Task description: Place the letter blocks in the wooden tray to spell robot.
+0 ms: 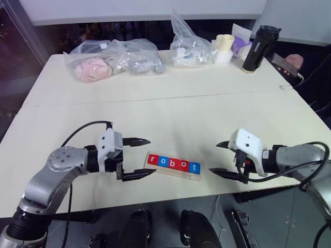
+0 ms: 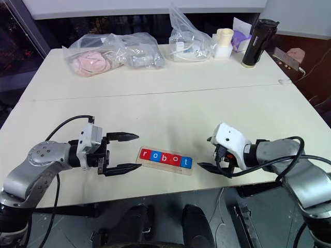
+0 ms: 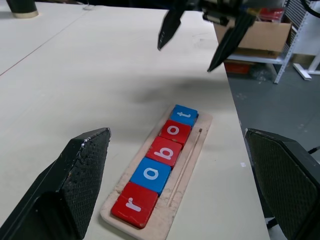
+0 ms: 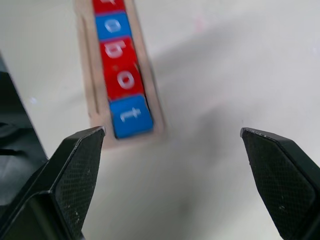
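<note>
A long narrow pale-wood tray (image 1: 172, 172) lies near the front edge of a cream-coloured table (image 1: 170, 111), in the lower centre of the head view. Five small flat square letter blocks (image 1: 173, 164) sit in a row in the tray, touching one another: red r, blue o, red b, red o, blue t, spelling "robot".

The left gripper (image 1: 145, 157), two black pointed fingers on a white wrist housing and a grey metal arm, comes in from the lower left. The forearm runs roughly level and the fingers point right toward the tray's r end, just beside it but apart from it. The jaws stand wide apart, one finger above the other in the picture, and hold nothing.

The right gripper (image 1: 219, 158), also black-fingered with a white housing, reaches in from the lower right, its fingers pointing left and tilted somewhat downward toward the t end of the tray, near it but apart from it. Its jaws are spread wide as well and hold nothing.

At the top of the frame, along the table's far edge, lie clear plastic bags (image 1: 114, 58) with pink and grey contents, a small cream cup (image 1: 224, 48) and a tall black bottle (image 1: 260, 49).
</note>
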